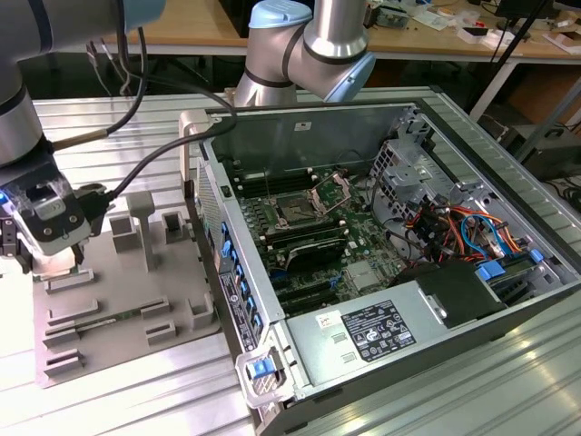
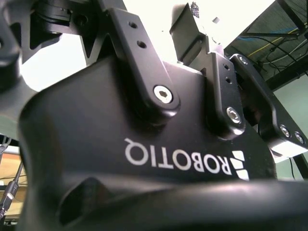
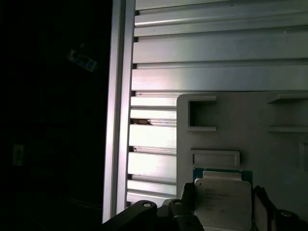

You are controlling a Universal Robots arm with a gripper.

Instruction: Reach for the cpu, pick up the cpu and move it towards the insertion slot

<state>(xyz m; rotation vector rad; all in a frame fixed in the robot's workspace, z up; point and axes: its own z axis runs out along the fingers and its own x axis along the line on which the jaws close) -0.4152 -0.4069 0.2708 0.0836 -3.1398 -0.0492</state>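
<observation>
The cpu (image 3: 222, 199) is a thin square chip with a silvery stepped metal top and a narrow green rim along one edge. In the first wrist view it is held above the grey tray (image 3: 269, 154), just beside a raised rectangular frame. The gripper (image 3: 224, 211) is pinching it: dark fingers (image 3: 187, 201) press against two opposite edges.

That view also takes in the ribbed aluminium table (image 3: 202, 48) under the tray. The second wrist view looks up along the black housing (image 2: 144, 125) with its linkage arms and screw heads.

The exterior view gives the wider layout. There the gripper (image 1: 53, 259) sits at nine o'clock in the picture, low over the far left corner of the tray (image 1: 136, 300), where a pale glow lights the spot beneath it; the chip itself is hidden. From the gripper, the insertion slot (image 1: 295, 211) lies toward three o'clock and well apart. It is a dark square socket on the green board inside the open computer case (image 1: 300, 127), with its metal frame tipped up.
</observation>
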